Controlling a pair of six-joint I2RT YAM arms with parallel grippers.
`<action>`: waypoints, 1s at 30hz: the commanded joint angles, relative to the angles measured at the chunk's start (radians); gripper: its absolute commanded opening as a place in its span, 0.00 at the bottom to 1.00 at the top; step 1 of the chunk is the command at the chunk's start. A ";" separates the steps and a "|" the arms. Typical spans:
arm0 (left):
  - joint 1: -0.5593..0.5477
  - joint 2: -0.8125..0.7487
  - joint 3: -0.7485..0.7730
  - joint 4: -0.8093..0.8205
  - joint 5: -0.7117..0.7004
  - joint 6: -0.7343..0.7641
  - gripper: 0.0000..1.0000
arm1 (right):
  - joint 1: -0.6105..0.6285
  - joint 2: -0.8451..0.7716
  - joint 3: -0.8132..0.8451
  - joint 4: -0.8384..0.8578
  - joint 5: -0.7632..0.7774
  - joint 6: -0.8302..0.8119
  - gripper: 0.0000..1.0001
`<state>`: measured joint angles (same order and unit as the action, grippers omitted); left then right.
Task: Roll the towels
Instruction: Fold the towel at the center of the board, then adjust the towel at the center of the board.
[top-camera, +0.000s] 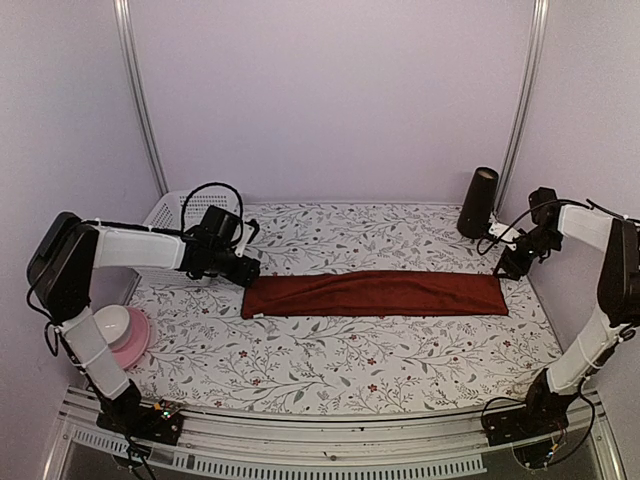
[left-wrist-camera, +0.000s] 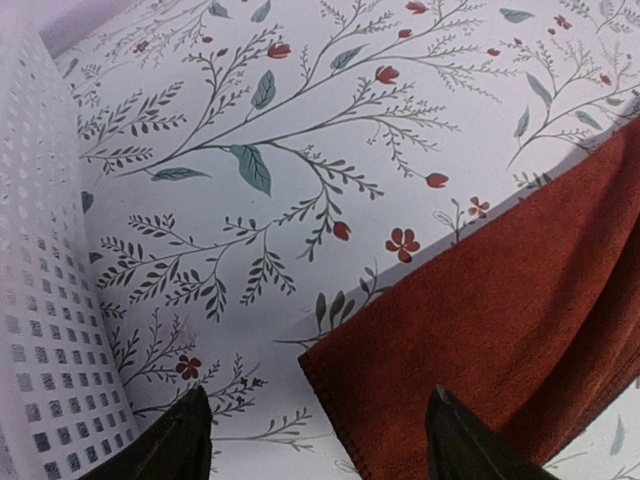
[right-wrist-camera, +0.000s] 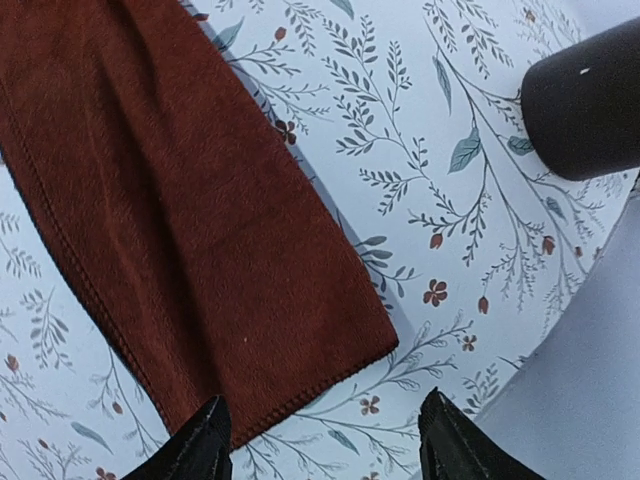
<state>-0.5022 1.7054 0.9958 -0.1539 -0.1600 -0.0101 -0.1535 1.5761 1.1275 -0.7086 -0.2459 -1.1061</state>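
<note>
Towel (top-camera: 375, 294): dark red, folded into a long narrow strip, lying flat across the middle of the desk (top-camera: 330, 355), running left to right.
Left pincer (top-camera: 250, 271): released, fingers spread, at the strip's left end, nothing between them.
Right pincer (top-camera: 506, 268): released, fingers spread, at the strip's right end, nothing held.
Basket (top-camera: 168, 210): white, perforated, far left corner.
Cylinder (top-camera: 480, 200): black, upright, far right corner.
Bowl (top-camera: 135, 348): pink, white dome in it, near left, beside the left arm.
</note>
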 joint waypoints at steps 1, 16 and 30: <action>0.051 0.057 0.054 -0.005 0.145 -0.014 0.71 | -0.004 0.137 0.073 -0.100 -0.071 0.291 0.63; 0.156 0.158 0.046 0.032 0.357 -0.057 0.48 | -0.024 0.275 0.097 0.034 -0.007 0.481 0.61; 0.169 0.235 0.081 0.032 0.394 -0.081 0.31 | -0.046 0.215 0.051 0.081 0.001 0.509 0.56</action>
<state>-0.3447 1.9110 1.0557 -0.1318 0.1989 -0.0807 -0.1909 1.8221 1.1854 -0.6540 -0.2623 -0.6312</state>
